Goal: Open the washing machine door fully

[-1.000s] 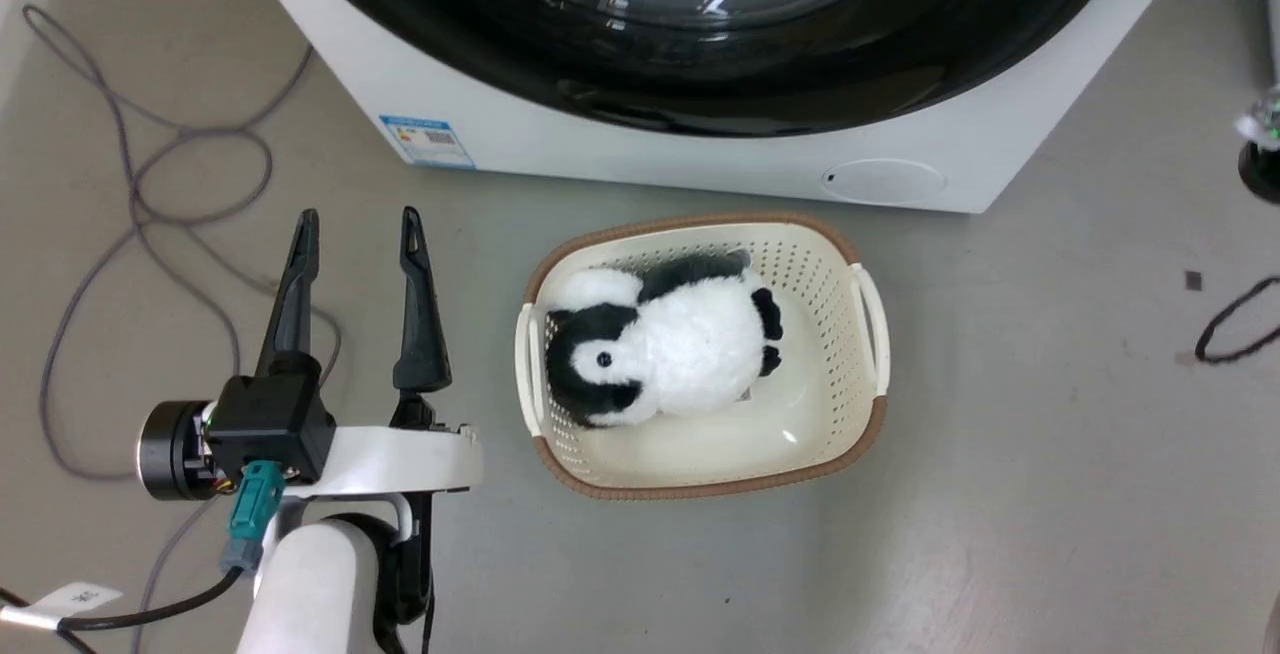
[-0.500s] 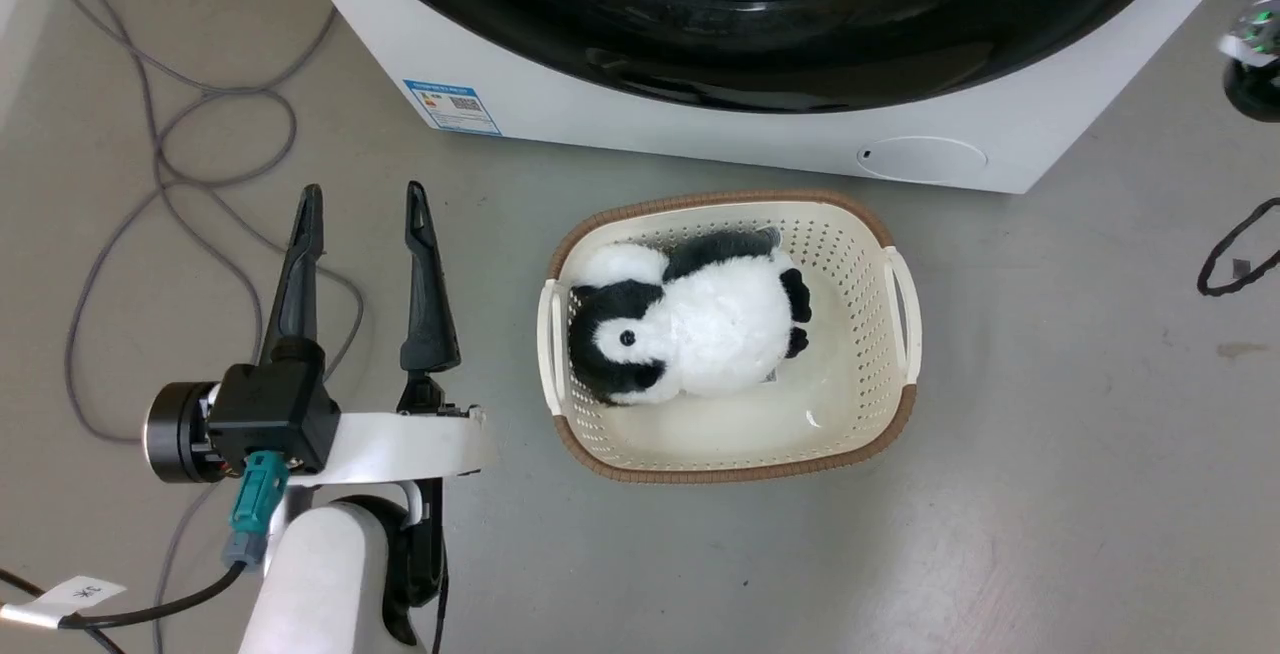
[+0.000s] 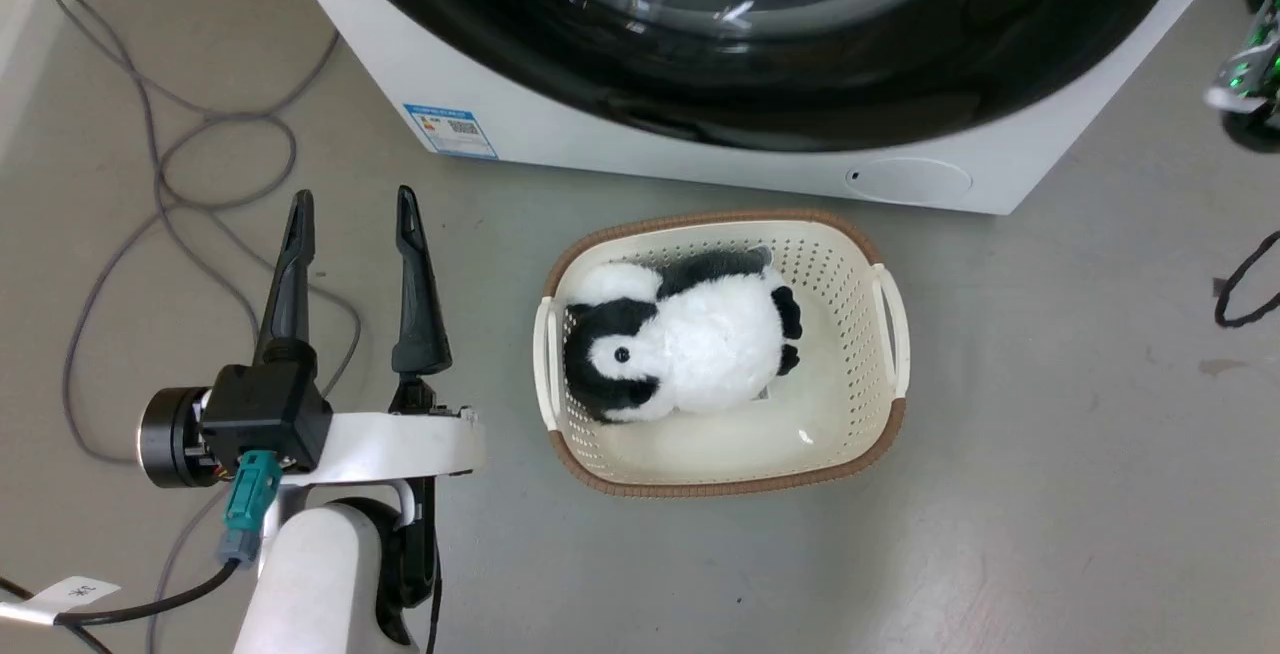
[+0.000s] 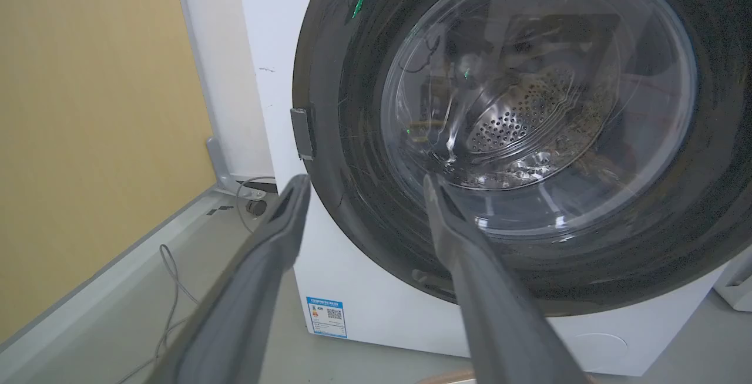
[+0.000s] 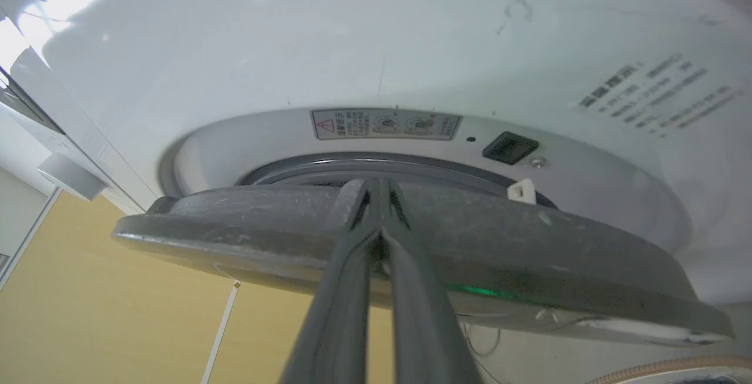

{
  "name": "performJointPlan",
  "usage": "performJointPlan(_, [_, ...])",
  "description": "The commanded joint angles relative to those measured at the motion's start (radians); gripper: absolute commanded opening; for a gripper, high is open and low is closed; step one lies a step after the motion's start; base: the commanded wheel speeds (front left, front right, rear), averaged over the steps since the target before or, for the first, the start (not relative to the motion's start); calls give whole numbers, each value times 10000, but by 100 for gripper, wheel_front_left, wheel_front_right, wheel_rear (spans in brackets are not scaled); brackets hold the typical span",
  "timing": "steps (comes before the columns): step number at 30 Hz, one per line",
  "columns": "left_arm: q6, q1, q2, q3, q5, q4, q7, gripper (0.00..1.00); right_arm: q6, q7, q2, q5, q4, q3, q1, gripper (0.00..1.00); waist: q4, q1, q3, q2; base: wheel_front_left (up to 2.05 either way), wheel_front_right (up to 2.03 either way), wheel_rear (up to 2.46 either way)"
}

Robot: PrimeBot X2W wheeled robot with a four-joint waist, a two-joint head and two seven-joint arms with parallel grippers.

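Right fingers (image 5: 346,290) tight together at the rim of the ajar washing machine door (image 5: 529,255), edge-on; left fingers (image 3: 290,279) spread.

Floor (image 3: 1050,514): smooth, matte grey, with a faint brownish stain (image 3: 1220,367) well to the right of the basket.
Basket (image 3: 720,486): cream perforated plastic with a brown woven rim and a handle at each end. It stands flat on the floor.
Washing machine (image 3: 560,139): white. Its base sits on the floor just beyond the basket's far rim, with a narrow strip of bare floor between the two.
Grey cable (image 3: 294,149): thin, lying in loose loops well to the left of the basket.
Black cable (image 3: 1222,304): a curved loop far to the right of the basket, cut off by the edge of view.
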Motion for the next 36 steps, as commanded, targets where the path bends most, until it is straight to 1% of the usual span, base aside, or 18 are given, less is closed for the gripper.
performJointPlan(1, [-43,24,6,47,24,36,-55,100,10,333,320,108,-39,306,350,0,-65,0,-108,0,0,0,0])
performJointPlan(10, [-134,240,6,136,98,167,-55,100,10,844,412,306,-602,726,1286,0,-268,0,-605,0,0,0,0])
performJointPlan(15, [-194,457,6,257,174,263,-55,100,10,1268,475,475,-1370,1029,2233,0,-395,0,-1009,0,0,0,0])
performJointPlan(16, [-194,457,6,257,174,263,-55,100,10,1268,475,475,-1370,1029,2233,0,-395,0,-1009,0,0,0,0])
performJointPlan(25, [-355,967,6,421,291,433,-55,100,10,1827,604,719,-2873,1543,3977,0,-570,0,-1665,0,0,0,0])
performJointPlan(36, [-468,1617,6,428,317,798,-55,100,10,2157,1031,877,-4287,2274,5929,0,-598,0,-2570,0,0,0,0])
